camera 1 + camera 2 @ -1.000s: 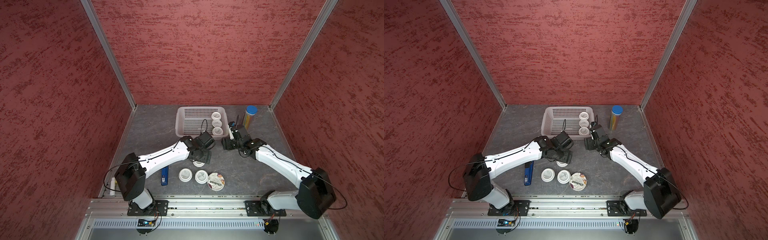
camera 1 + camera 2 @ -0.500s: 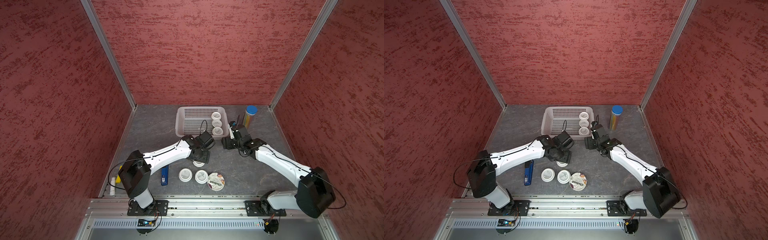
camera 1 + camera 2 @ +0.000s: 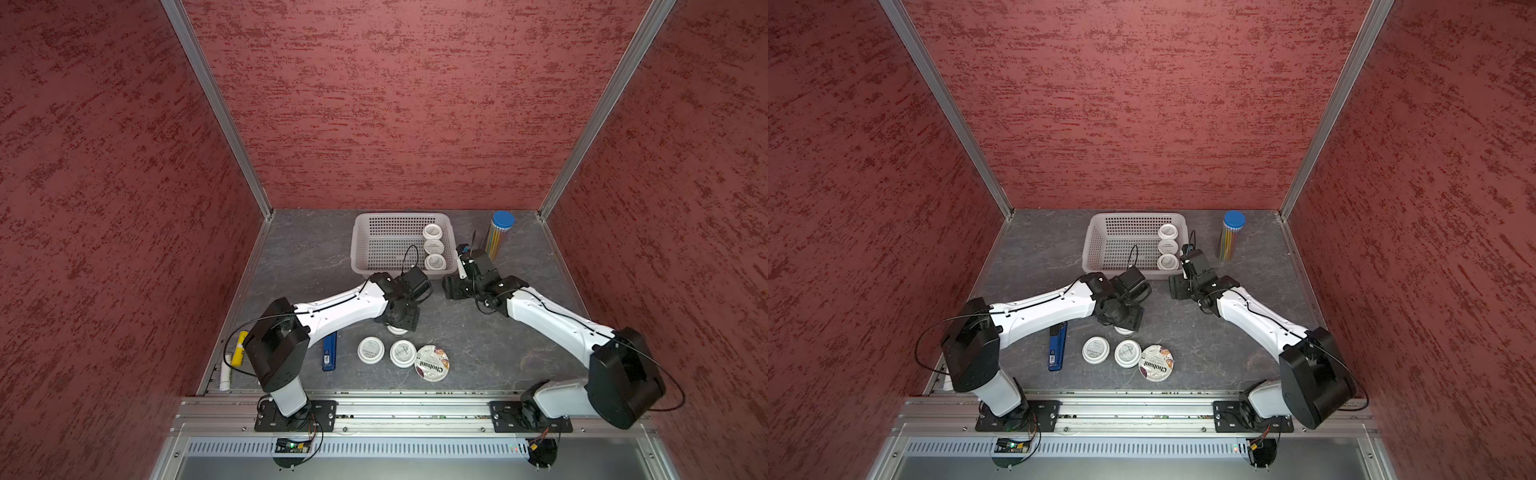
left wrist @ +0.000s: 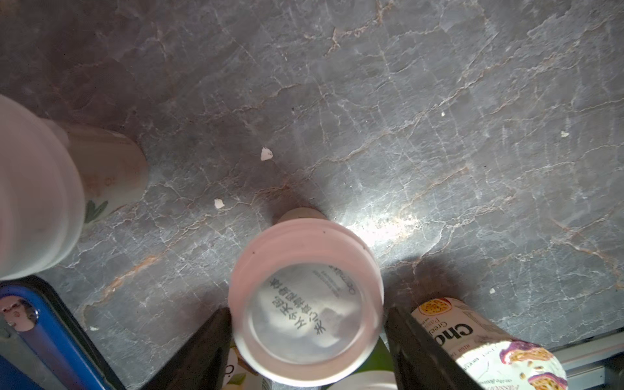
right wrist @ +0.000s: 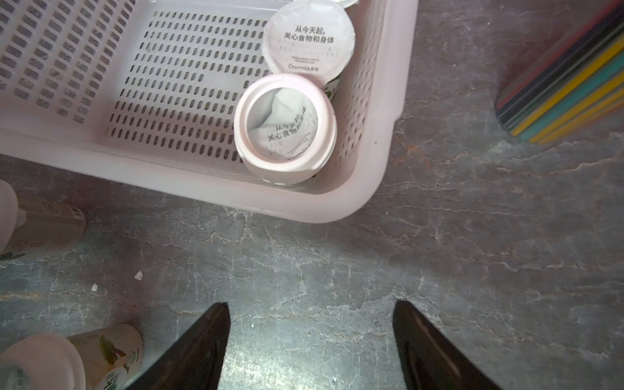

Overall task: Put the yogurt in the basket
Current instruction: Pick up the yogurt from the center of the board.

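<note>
Grey-white basket (image 3: 401, 215) far centre — three yogurt cups (image 3: 433, 247) along its right side | your left gripper (image 4: 307, 312) brackets a fourth cup (image 4: 304, 270) on the table (image 4: 405, 101), grip unclear | right gripper (image 5: 310, 305) wide, empty

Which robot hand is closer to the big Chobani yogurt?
Left. The left gripper is around a small cup right beside the Chobani yogurt; the right gripper is away beside the basket.

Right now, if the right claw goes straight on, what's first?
Probably the near wall of the basket, at its corner; only bare table lies before the open right claw. Depth unclear: it could touch the table first.
</note>
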Available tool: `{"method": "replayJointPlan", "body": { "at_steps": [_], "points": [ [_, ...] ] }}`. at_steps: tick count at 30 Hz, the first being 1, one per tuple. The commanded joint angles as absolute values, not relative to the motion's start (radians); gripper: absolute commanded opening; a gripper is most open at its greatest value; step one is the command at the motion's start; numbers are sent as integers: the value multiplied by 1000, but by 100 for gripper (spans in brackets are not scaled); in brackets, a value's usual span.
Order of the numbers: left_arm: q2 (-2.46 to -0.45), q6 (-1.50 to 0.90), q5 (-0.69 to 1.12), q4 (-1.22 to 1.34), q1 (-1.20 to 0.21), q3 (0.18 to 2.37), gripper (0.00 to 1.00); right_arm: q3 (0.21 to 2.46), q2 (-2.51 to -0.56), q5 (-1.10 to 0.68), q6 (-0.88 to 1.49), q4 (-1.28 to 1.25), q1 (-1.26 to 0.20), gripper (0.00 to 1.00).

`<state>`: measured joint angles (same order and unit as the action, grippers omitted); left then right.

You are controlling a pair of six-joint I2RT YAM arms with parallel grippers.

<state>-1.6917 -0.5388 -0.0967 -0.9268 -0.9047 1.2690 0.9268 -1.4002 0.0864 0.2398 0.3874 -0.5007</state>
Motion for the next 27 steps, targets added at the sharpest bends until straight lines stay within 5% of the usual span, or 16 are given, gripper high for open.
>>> {"method": "replayJointPlan", "body": {
  "at_steps": [1,27],
  "points": [
    [-1703,-546,-118,-945,-911,1293,75,949,-1399,69,245,366,-491,81],
    [-1719,-547,-152,-965,-924,1297,68,948,-1396,61,244,367,-483,81]
  ]
}}
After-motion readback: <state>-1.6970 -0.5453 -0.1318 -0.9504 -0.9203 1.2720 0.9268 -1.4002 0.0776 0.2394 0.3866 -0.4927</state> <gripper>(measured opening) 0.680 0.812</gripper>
